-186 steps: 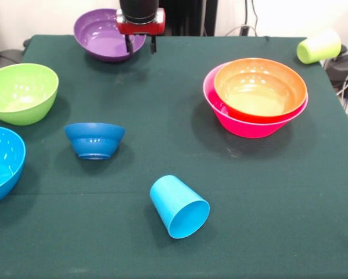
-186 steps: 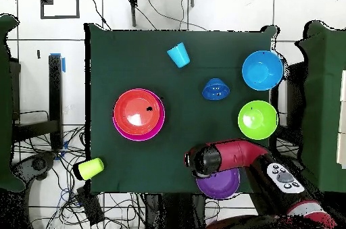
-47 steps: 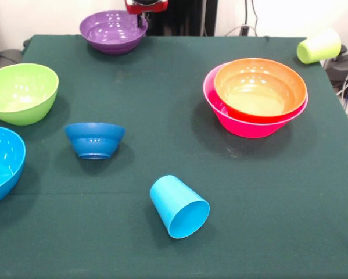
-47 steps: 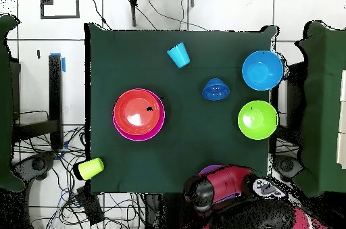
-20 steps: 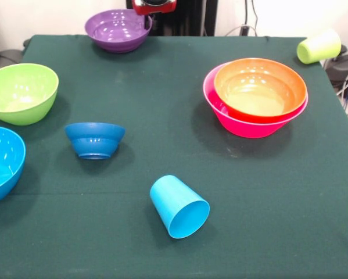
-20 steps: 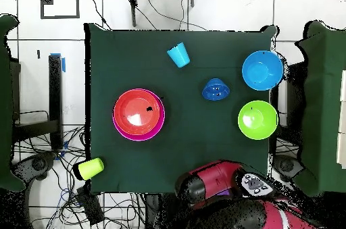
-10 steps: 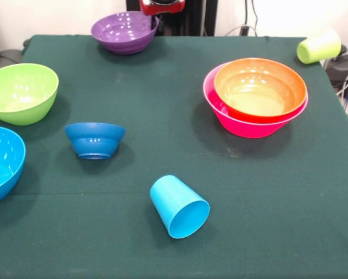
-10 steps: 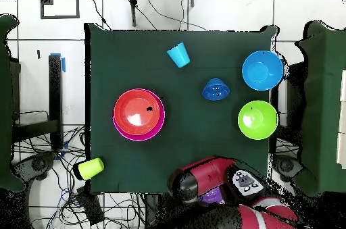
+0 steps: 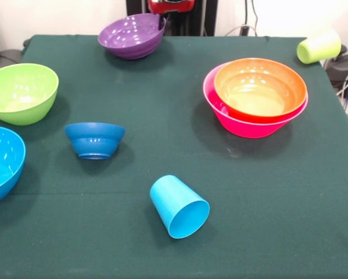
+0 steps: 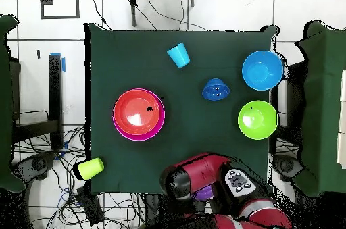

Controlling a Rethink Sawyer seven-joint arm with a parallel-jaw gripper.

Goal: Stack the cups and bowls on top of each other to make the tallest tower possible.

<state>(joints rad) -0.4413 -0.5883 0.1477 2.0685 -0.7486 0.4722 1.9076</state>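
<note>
Front view: the gripper [image 9: 165, 13] sits at the top edge, red body only partly in frame, right at the rim of the purple bowl [image 9: 131, 36]. The purple bowl is tilted, its rim raised on the gripper side, at the far edge of the green table [image 9: 162, 116]. The pincer is clamped on the rim.

The orange bowl [image 9: 259, 87] is nested inside the pink bowl [image 9: 243, 125], right of centre: the tower so far, two bowls high. The lime green bowl [image 9: 20, 92] and the sky blue bowl [image 9: 0, 163] stand upright at the left edge, apart from each other. The small dark blue bowl [image 9: 94, 139] stands upright near them. The sky blue cup [image 9: 178, 206] lies on its side, mouth toward the camera. The yellow-green cup [image 9: 319, 46] lies on its side at the far right corner.

Overhead view: the red arm [image 10: 203, 179] covers most of the purple bowl.
</note>
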